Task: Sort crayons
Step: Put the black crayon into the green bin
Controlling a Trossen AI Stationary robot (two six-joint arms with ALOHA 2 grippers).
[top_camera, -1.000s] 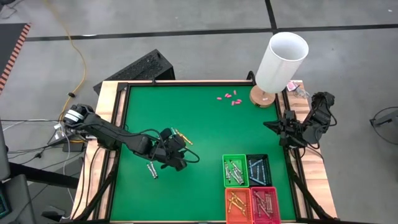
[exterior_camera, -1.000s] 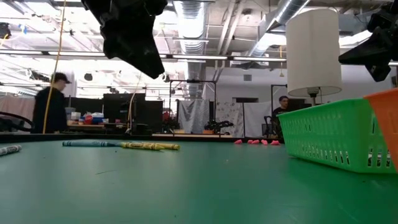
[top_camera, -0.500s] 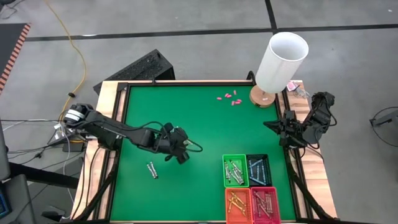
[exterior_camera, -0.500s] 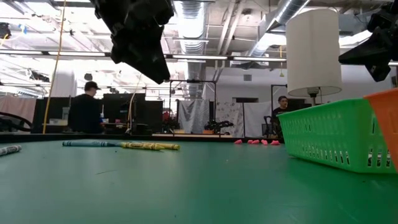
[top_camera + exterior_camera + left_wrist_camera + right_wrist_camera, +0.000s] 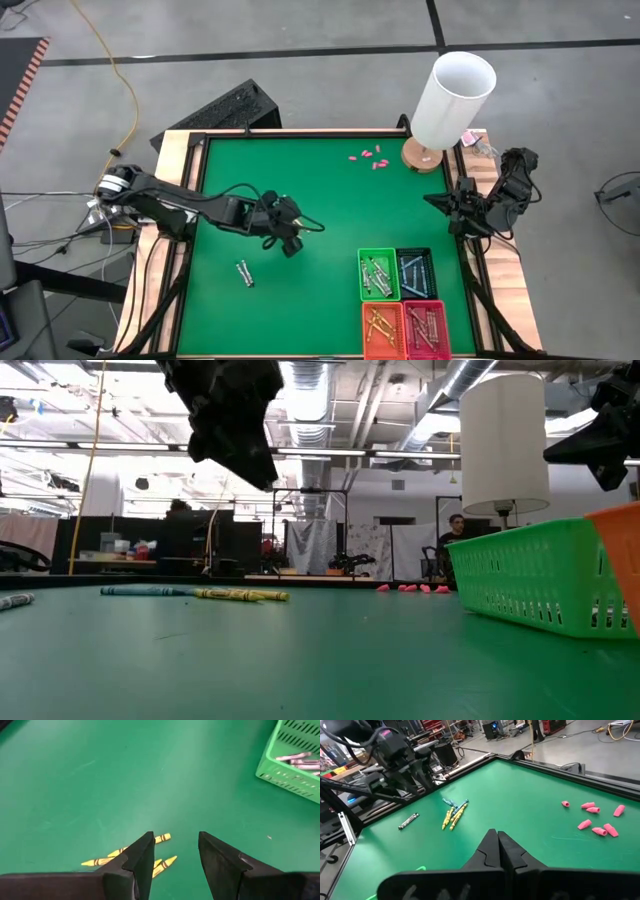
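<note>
A few yellow-orange crayons (image 5: 160, 840) lie flat on the green mat, right below my left gripper (image 5: 175, 845), which hovers open above them, touching nothing; it also shows in the high view (image 5: 290, 240). A light blue crayon (image 5: 451, 802) lies next to the yellow ones (image 5: 452, 815). Two grey-white crayons lie side by side nearer the front edge. My right gripper (image 5: 498, 845) is shut and empty, raised at the table's right edge (image 5: 440, 203).
Four small bins with sorted crayons stand at the front right: green (image 5: 378, 275), black (image 5: 415, 272), orange (image 5: 382, 328), red (image 5: 425, 328). A white lamp (image 5: 450, 95) stands at the far right corner, with pink stubby pieces (image 5: 368, 157) beside it.
My left gripper has moved a little toward the table's far edge, to above the yellow crayons. The crayons have stayed where they were. A person has walked past in the room behind the table.
</note>
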